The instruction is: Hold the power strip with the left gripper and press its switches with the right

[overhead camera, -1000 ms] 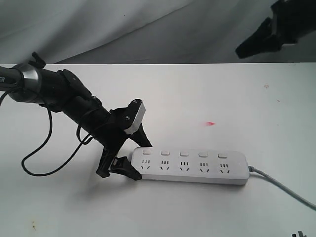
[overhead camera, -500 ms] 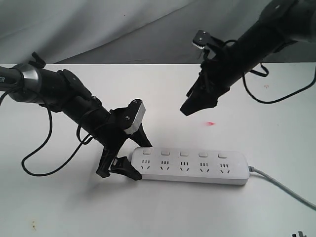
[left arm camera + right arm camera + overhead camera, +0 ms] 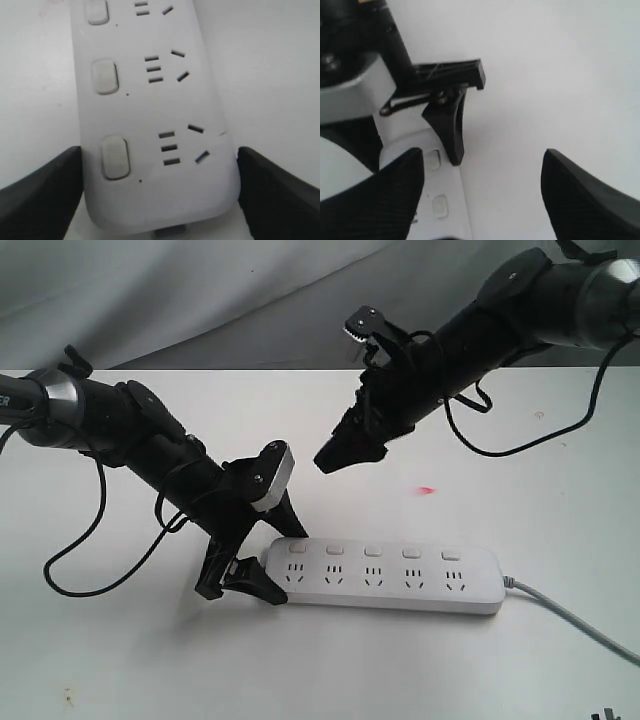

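Note:
The long white power strip (image 3: 395, 580) lies flat on the white table, with its grey cord (image 3: 572, 617) leaving on the right. My left gripper (image 3: 284, 565) is shut on its left end, one black finger pressed against each long side (image 3: 159, 152). Five small white switches (image 3: 372, 552) run along the far edge; the end switch (image 3: 115, 157) sits between my left fingers. My right gripper (image 3: 326, 461) hangs open in the air behind and above the strip's left end, touching nothing. In the right wrist view my right gripper (image 3: 482, 152) looks down on two switches (image 3: 434, 159).
A small red spot (image 3: 427, 490) marks the table behind the strip. The left arm's black cable (image 3: 75, 575) loops onto the table at the left. A black cable (image 3: 500, 440) hangs under the right arm. Grey cloth (image 3: 200, 300) covers the back.
My right arm has swung in from the upper right, down and leftwards, to a spot over the strip's left end. The left gripper and the strip have stayed put.

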`<state>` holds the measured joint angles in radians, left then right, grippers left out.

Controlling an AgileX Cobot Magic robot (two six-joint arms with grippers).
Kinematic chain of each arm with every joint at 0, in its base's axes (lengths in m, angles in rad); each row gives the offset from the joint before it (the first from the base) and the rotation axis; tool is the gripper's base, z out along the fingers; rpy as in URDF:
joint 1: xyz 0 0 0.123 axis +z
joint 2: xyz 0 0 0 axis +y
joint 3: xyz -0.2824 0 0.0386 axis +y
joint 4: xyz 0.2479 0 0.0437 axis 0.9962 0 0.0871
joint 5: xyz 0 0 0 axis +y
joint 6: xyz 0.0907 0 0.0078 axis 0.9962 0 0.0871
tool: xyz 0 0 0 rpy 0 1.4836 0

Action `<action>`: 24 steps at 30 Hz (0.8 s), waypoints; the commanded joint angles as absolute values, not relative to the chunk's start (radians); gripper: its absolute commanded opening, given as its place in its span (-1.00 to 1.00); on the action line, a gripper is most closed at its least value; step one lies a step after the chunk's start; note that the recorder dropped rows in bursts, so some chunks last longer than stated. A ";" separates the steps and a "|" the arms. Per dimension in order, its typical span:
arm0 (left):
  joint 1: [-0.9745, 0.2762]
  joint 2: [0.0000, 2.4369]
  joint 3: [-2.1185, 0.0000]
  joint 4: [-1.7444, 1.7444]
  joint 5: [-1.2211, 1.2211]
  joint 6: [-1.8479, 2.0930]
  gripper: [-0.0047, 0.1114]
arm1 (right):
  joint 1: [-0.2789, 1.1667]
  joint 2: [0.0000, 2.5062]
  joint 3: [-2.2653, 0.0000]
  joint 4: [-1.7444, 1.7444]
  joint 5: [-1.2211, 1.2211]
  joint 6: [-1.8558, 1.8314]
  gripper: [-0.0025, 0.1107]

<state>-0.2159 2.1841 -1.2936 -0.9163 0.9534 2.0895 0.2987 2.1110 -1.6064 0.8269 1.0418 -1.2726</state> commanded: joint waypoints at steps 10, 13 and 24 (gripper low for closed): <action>-0.218 2.185 -1.297 -0.925 0.938 2.093 -0.92 | 0.312 2.059 -1.316 1.144 0.831 -1.878 0.14; -0.218 2.185 -1.297 -0.925 0.938 2.093 -0.92 | 0.317 2.045 -1.274 1.214 0.766 -1.937 0.14; -0.218 2.185 -1.297 -0.925 0.938 2.093 -0.92 | 0.413 2.099 -1.253 1.241 0.705 -1.980 0.14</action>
<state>-0.2159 2.1841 -1.2936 -0.9163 0.9513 2.0895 0.3977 2.0851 -1.2584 1.2267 0.7169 -1.9624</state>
